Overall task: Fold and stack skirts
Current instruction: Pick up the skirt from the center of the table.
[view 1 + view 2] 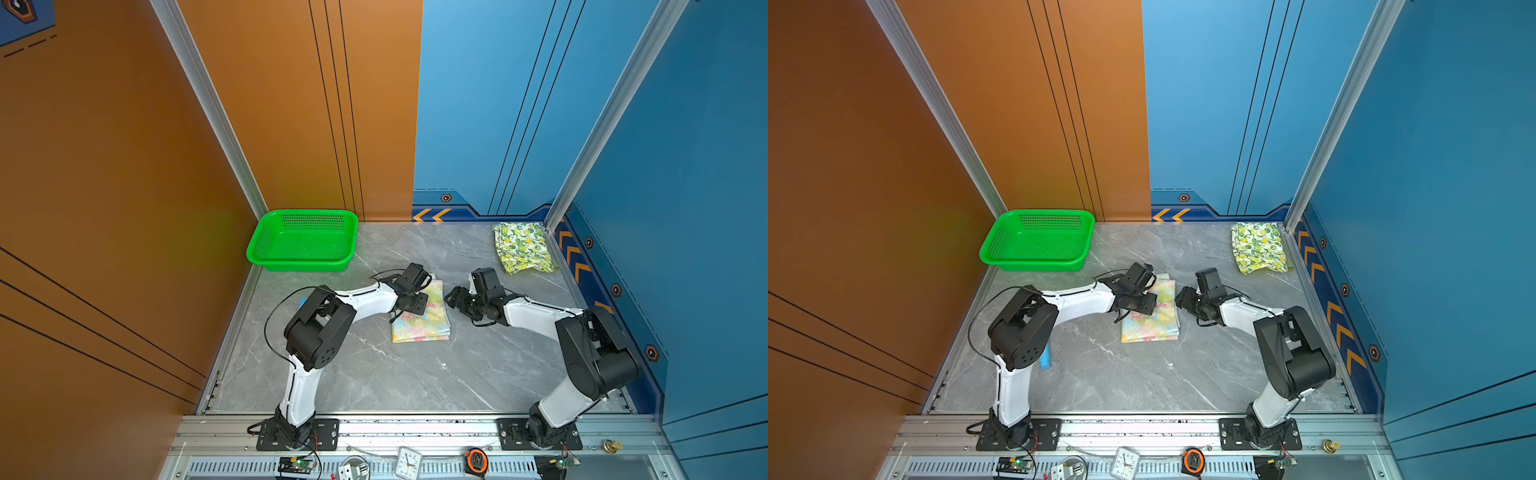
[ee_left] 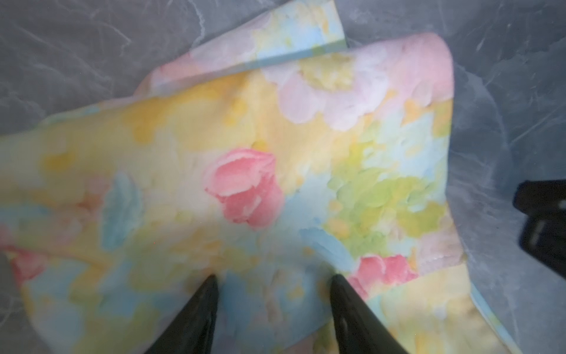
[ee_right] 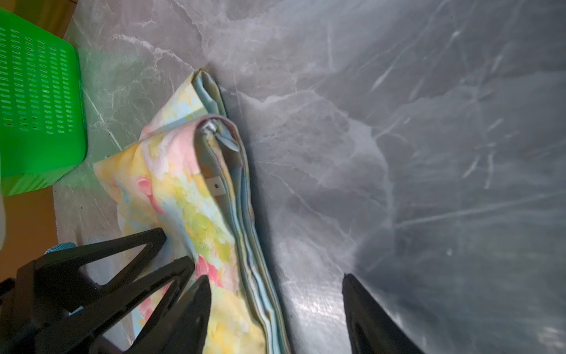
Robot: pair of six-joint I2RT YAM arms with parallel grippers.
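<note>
A pastel skirt with pink flowers (image 1: 422,320) (image 1: 1152,322) lies folded at mid-table. My left gripper (image 1: 415,305) (image 2: 274,279) is open just above its top layer, with no cloth between the fingers. It also shows in the right wrist view, where the left gripper (image 3: 176,246) hovers over the flowered cloth. My right gripper (image 1: 451,297) (image 3: 275,279) is open at the skirt's right side, and the stacked fold edges (image 3: 260,275) lie between its jaws, ungripped. A folded lemon-print skirt (image 1: 521,247) (image 1: 1258,247) rests in the back right corner.
A green perforated basket (image 1: 303,241) (image 1: 1038,241) (image 3: 36,101) stands at the back left. A light-blue toy (image 1: 1045,359) lies on the table, mostly hidden under the left arm's elbow. Walls close the table's left, back and right sides. A clock (image 1: 408,462) and tape measure (image 1: 476,459) sit on the front rail.
</note>
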